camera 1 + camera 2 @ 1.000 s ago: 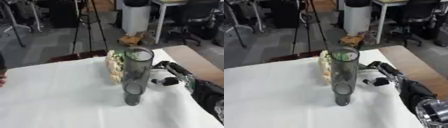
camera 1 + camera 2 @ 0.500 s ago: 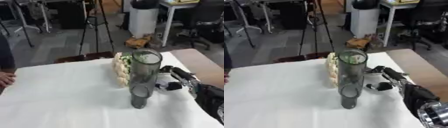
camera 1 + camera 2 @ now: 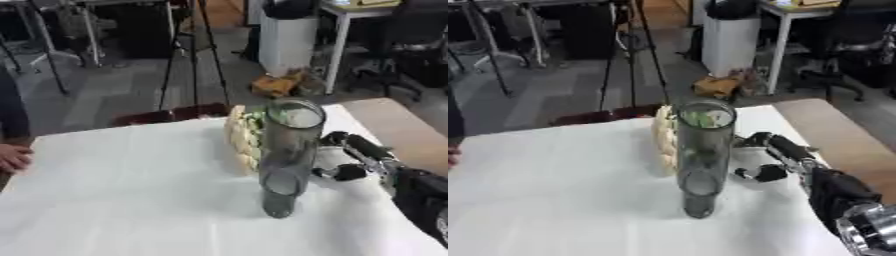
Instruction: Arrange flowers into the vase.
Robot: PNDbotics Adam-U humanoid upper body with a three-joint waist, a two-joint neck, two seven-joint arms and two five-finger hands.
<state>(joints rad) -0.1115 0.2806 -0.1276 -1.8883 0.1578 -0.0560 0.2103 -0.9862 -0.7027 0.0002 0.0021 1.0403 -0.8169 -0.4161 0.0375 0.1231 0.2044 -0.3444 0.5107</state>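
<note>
I see the tall smoky-grey glass vase (image 3: 287,155) standing upright a little right of the frame's centre, on the white tablecloth (image 3: 131,200). Just behind it, towards the upper middle, lies a bunch of flowers (image 3: 242,142), pale cream with some green, partly hidden by the glass; I cannot tell whether bunch and vase touch.

My right hand (image 3: 773,156) comes in from the lower right and sits just right of the vase, at about the level of its lower half. The fingers are spread and relaxed, the thumb reaching towards the glass, and they hold nothing; a narrow gap shows between hand and vase.

My left hand shows in neither view. At the left edge, a person's hand (image 3: 12,157) rests on the cloth.
</note>
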